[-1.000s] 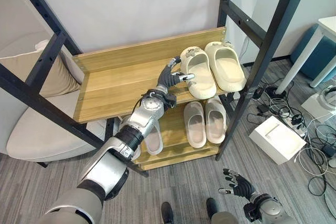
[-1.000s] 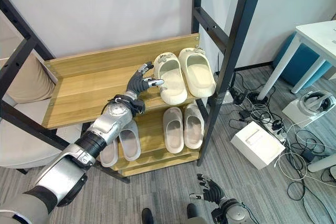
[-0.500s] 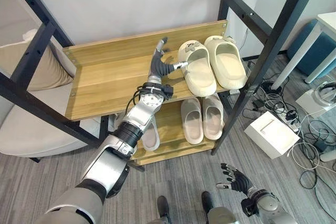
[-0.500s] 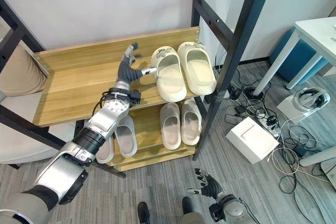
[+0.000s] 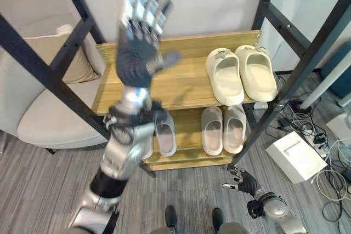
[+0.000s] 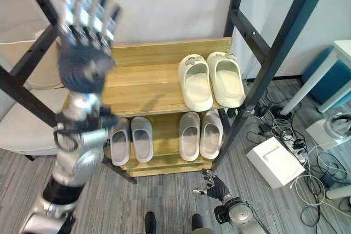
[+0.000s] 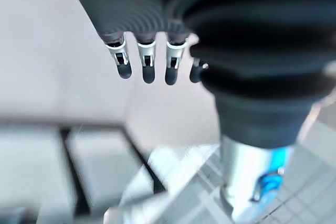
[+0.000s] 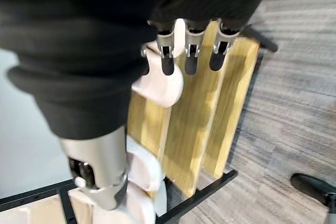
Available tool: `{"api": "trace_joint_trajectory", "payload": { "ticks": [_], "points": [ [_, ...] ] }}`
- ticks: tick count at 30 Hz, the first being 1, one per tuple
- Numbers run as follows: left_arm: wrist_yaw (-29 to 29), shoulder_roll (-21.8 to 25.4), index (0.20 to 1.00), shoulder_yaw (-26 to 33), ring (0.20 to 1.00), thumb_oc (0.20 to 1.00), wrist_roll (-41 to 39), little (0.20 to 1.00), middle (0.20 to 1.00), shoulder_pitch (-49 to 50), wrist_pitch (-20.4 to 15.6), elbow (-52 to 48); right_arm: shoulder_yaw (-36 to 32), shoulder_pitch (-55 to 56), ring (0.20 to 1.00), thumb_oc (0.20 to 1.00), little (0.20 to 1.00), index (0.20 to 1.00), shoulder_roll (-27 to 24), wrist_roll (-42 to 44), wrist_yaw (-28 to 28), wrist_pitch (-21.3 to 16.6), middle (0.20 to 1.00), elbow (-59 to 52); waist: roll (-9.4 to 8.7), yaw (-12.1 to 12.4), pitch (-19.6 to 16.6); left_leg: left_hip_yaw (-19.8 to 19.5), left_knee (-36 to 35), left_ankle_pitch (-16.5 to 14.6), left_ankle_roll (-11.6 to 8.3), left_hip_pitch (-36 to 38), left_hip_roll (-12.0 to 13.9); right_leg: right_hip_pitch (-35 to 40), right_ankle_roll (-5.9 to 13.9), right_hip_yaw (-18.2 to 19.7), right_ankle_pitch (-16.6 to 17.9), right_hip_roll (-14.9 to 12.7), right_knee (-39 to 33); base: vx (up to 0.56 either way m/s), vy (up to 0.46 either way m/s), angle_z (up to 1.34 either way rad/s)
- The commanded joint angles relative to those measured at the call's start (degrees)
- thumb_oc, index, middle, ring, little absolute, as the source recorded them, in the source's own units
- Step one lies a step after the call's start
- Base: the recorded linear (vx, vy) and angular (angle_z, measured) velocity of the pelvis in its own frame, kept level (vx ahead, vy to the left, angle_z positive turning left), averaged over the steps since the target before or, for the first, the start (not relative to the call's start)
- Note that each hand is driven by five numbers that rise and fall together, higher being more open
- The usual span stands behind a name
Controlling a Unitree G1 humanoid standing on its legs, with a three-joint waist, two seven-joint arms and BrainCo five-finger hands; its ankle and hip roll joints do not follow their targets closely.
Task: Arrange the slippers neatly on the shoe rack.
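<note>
Lifted off the top shelf since half a second ago, the left robot hand (image 5: 140,36) now hangs high at 11 o'clock, fingers straight and spread, holding nothing. Nearest, at 5 o'clock above the floor, the right robot hand (image 5: 244,180) idles with fingers loosely spread, empty. Beyond it on the shoe rack (image 6: 159,83), the lower shelf carries a grey pair (image 6: 131,140) and a beige pair (image 6: 199,135). Farther, the cream slippers (image 6: 211,80) sit side by side at 2 o'clock on the top shelf.
</note>
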Motion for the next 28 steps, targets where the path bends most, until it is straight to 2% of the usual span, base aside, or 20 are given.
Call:
{"api": "trace_joint_trajectory", "payload": {
  "ticks": [1, 5, 7, 8, 9, 10, 12, 14, 15, 16, 19, 28],
  "points": [
    [-14.38, 9.78, 1.000, -4.92, 1.000, 1.000, -7.27, 1.000, 1.000, -3.19, 4.36, 2.68, -0.47, 1.67, 1.000, 1.000, 1.000, 1.000, -0.39, -1.56, 2.13, -2.77, 1.000, -1.13, -1.76, 0.49, -3.69, 0.66, 0.04, -2.99, -3.84, 3.59, 2.68, -0.54, 4.16, -2.39, -1.36, -2.73, -0.10, 0.00, 0.018, 0.04],
    [-20.03, 15.56, 1.000, -11.78, 1.000, 1.000, -8.67, 1.000, 1.000, 3.27, 7.61, 7.75, 0.68, 2.00, 1.000, 1.000, 1.000, 1.000, -1.76, -1.87, 3.45, -3.53, 1.000, -0.68, -1.58, 0.96, -3.75, 0.62, 0.04, -3.04, -3.62, 4.01, 2.67, -0.22, 4.39, -2.52, -1.32, -2.84, -0.10, 0.00, 0.005, -0.01],
    [-21.70, 20.62, 1.000, -14.71, 1.000, 1.000, -3.64, 1.000, 1.000, 5.85, 7.93, 11.21, 1.16, 2.06, 1.000, 1.000, 1.000, 1.000, -2.76, -0.64, 4.24, -3.88, 1.000, -0.63, -1.40, 0.99, -3.84, 0.61, 0.04, -3.18, -3.43, 4.41, 2.55, 0.08, 4.53, -2.45, -1.34, -2.98, -0.10, 0.00, 0.022, 0.00],
    [-21.08, 20.00, 1.000, -15.80, 1.000, 1.000, 1.42, 1.000, 1.000, 9.62, 7.96, 17.57, 1.66, 2.02, 1.000, 1.000, 1.000, 1.000, -3.04, 0.31, 4.61, -3.88, 1.000, -1.00, -1.48, 0.95, -4.02, 0.75, 0.04, -3.28, -3.28, 4.63, 2.52, 0.17, 4.61, -2.26, -1.29, -3.11, -0.06, 0.01, 0.036, 0.01],
    [-21.12, 19.69, 1.000, -15.89, 1.000, 1.000, 1.67, 1.000, 1.000, 9.67, 7.67, 17.98, 1.73, 2.11, 1.000, 1.000, 1.000, 1.000, -3.16, 0.35, 4.61, -3.86, 1.000, -1.04, -1.41, 0.91, -4.10, 0.77, 0.04, -3.31, -3.27, 4.68, 2.51, 0.21, 4.62, -2.24, -1.32, -3.12, -0.06, 0.01, 0.034, 0.01],
    [-18.54, 16.83, 1.000, -14.37, 1.000, 1.000, 6.08, 1.000, 1.000, 13.75, 7.25, 26.68, 1.70, 2.34, 1.000, 1.000, 1.000, 1.000, -2.89, 1.23, 4.77, -3.66, 1.000, -1.26, -1.59, 1.02, -4.27, 0.93, 0.04, -3.34, -3.18, 4.89, 2.46, 0.34, 4.60, -2.20, -1.34, -3.14, -0.04, 0.00, 0.000, 0.00],
    [-17.42, 14.77, 1.000, -13.40, 1.000, 1.000, 7.86, 1.000, 1.000, 15.54, 7.02, 30.92, 1.59, 2.52, 1.000, 1.000, 1.000, 1.000, -2.88, 1.50, 4.75, -3.56, 1.000, -1.42, -1.65, 1.03, -4.36, 0.92, 0.04, -3.36, -3.14, 4.96, 2.43, 0.35, 4.59, -2.16, -1.35, -3.16, -0.03, 0.00, 0.000, 0.00],
    [-13.11, 9.37, 1.000, -10.16, 1.000, 1.000, 13.00, 1.000, 1.000, 18.26, 6.61, 42.06, 1.20, 2.69, 1.000, 1.000, 1.000, 1.000, -2.73, 2.23, 4.17, -3.31, 1.000, -1.42, -1.67, 1.16, -4.50, 0.82, 0.04, -3.26, -3.11, 4.92, 2.40, 0.36, 4.50, -2.19, -1.30, -3.26, 0.00, 0.00, 0.000, 0.00],
    [-9.10, 4.69, 1.000, -6.22, 1.000, 1.000, 15.99, 1.000, 1.000, 20.07, 7.23, 51.31, 0.47, 3.00, 1.000, 1.000, 1.000, 1.000, -2.21, 2.61, 3.66, -3.13, 1.000, -0.96, -1.88, 1.49, -4.54, 0.74, 0.04, -3.06, -3.08, 4.80, 2.41, 0.36, 4.44, -2.34, -1.22, -3.34, 0.00, -0.01, 0.007, 0.03],
    [-9.03, 4.39, 1.000, -6.24, 1.000, 1.000, 16.12, 1.000, 1.000, 19.94, 7.01, 51.66, 0.49, 2.95, 1.000, 1.000, 1.000, 1.000, -2.33, 2.63, 3.65, -3.14, 1.000, -0.93, -1.76, 1.40, -4.50, 0.70, 0.04, -3.08, -3.08, 4.81, 2.41, 0.39, 4.44, -2.38, -1.24, -3.34, 0.01, 0.00, 0.000, 0.00],
    [-3.52, -2.56, 1.000, 1.35, 1.000, 1.000, 16.85, 1.000, 1.000, 20.75, 7.52, 63.35, -1.24, 2.97, 1.000, 1.000, 1.000, 1.000, -1.41, 2.40, 1.95, -2.64, 1.000, 1.09, -2.07, 1.98, -4.65, 0.36, 0.04, -2.82, -2.99, 4.63, 2.40, 0.42, 4.28, -2.73, -1.19, -3.40, 0.04, -0.01, -0.010, 0.08],
    [0.12, -7.87, 1.000, 6.27, 1.000, 1.000, 14.06, 1.000, 1.000, 18.84, 8.52, 73.67, -2.49, 2.02, 1.000, 1.000, 1.000, 1.000, -0.51, 2.42, 0.22, -1.93, 1.000, 2.48, -2.17, 2.03, -5.07, 0.75, 0.04, -2.74, -2.99, 5.03, 2.45, 0.86, 3.97, -2.74, -1.27, -3.29, -0.01, 0.00, -0.002, 0.01]
  ]
}}
